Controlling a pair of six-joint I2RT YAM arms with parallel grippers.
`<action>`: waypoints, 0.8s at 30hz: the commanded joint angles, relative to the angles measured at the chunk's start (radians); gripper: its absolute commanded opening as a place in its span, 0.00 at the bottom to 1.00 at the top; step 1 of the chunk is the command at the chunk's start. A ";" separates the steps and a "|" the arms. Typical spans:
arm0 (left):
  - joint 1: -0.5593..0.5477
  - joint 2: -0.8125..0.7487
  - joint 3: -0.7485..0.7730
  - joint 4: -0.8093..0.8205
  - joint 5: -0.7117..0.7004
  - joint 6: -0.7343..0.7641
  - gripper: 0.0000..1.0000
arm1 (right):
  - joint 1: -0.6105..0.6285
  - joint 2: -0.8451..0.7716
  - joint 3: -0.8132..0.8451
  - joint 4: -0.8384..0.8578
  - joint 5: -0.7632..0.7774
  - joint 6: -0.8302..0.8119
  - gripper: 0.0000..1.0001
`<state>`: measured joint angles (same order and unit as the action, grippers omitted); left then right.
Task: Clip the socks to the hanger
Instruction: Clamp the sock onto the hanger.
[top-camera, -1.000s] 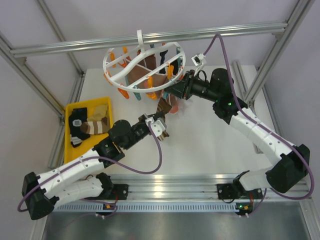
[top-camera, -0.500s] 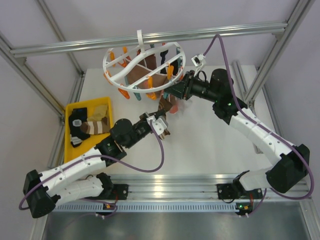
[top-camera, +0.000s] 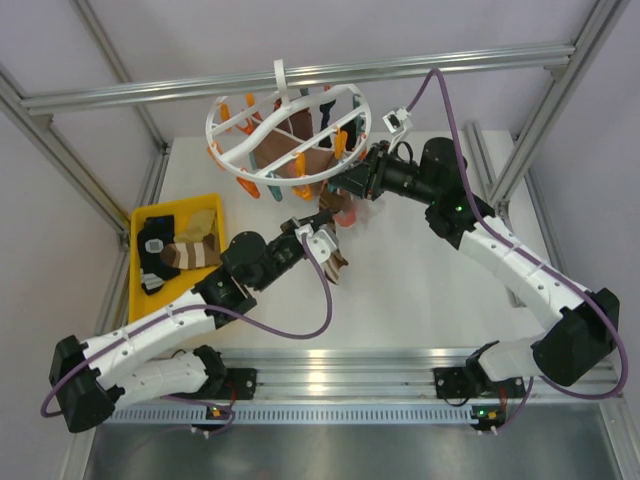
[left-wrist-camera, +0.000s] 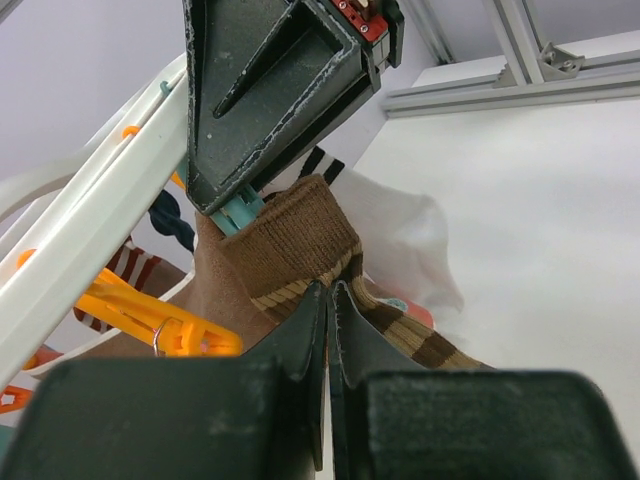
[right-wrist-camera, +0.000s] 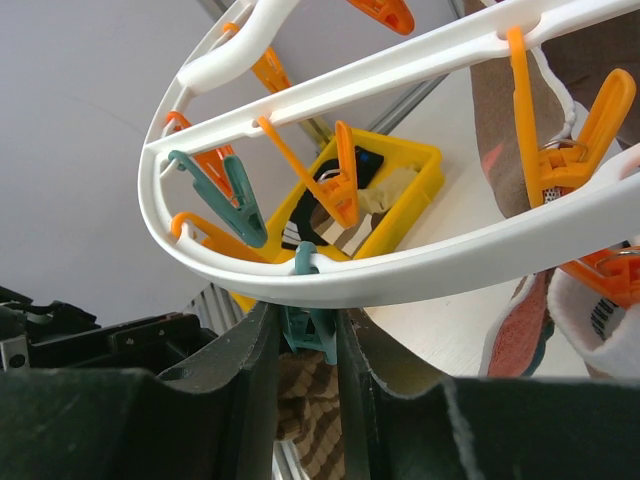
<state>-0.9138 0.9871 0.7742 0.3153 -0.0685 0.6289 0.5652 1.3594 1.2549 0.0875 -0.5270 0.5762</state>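
Your left gripper (left-wrist-camera: 328, 292) is clamped on a striped sock (left-wrist-camera: 300, 238), raised against the teal clip (right-wrist-camera: 308, 326). Your right gripper (right-wrist-camera: 302, 345) pinches that clip under the hanger (right-wrist-camera: 420, 262) rim, above the worktop's (top-camera: 400, 290) far edge.

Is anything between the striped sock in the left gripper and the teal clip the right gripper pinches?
Nothing visible does: the striped sock has its cuff right at the teal clip between the right gripper fingers.
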 joint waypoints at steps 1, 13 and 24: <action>0.012 0.012 0.050 0.094 -0.001 0.005 0.00 | -0.016 0.012 0.014 -0.009 0.013 -0.006 0.10; 0.078 0.050 0.068 0.108 0.035 -0.017 0.00 | -0.016 0.027 0.049 -0.019 -0.001 0.001 0.48; 0.089 0.077 0.083 0.140 0.058 -0.018 0.00 | -0.018 0.024 0.057 -0.014 -0.005 0.007 0.57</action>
<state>-0.8299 1.0603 0.8124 0.3679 -0.0357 0.6273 0.5610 1.3949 1.2587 0.0586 -0.5327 0.5797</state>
